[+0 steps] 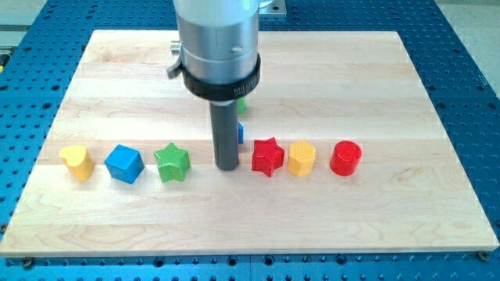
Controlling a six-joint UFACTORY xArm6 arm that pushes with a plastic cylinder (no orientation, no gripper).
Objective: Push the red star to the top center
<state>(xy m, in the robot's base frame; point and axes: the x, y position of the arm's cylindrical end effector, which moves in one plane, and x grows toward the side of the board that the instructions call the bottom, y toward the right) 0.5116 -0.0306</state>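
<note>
Light is bright and even over the board (pixel 391 86), apparently from overhead, since each block, such as the red star (pixel 267 156), casts only a small soft shadow at its base. The metal arm housing (pixel 217 39) above the star carries pale vertical sheen, and the board's top part looks slightly washed out. Focus is fair near the star, though edges look soft and the frame is low in detail.
</note>
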